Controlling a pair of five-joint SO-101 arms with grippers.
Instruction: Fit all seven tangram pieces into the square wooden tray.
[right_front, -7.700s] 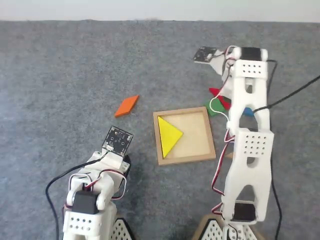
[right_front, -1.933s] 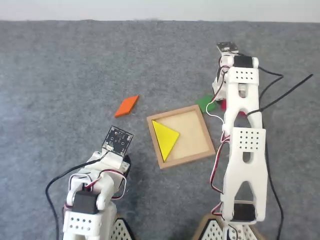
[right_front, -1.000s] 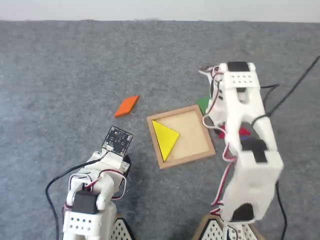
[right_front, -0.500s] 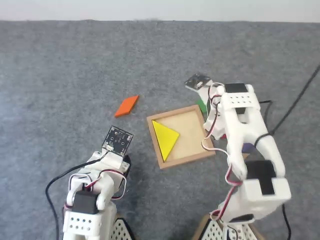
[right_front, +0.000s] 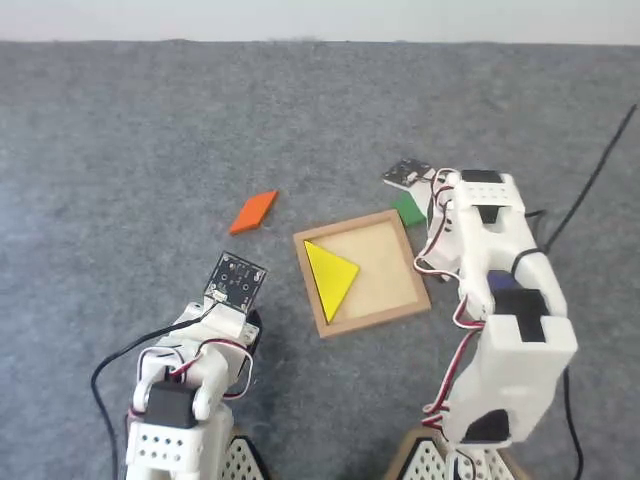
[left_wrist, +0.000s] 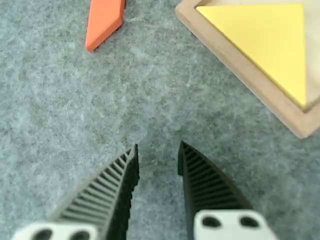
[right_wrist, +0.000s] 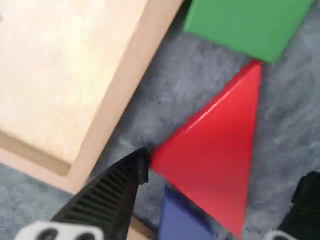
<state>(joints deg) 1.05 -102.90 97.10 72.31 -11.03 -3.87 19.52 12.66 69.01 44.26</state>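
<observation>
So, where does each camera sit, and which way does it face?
High view: fixed above the table, looking down on the wooden tray, orange piece and both arms.
Left wrist view: on the left arm, facing the table; left jaws open in front.
Right wrist view: on the right arm, close over the red triangle; right jaws open beside it.
Shared: all three show the tray; high and left wrist also the yellow triangle.

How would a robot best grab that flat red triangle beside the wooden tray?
From straight above, pinching the flat red triangle across its thin side edges: it lies flat on the grey carpet, leaving no other hold. The right gripper hangs open astride it.
</observation>
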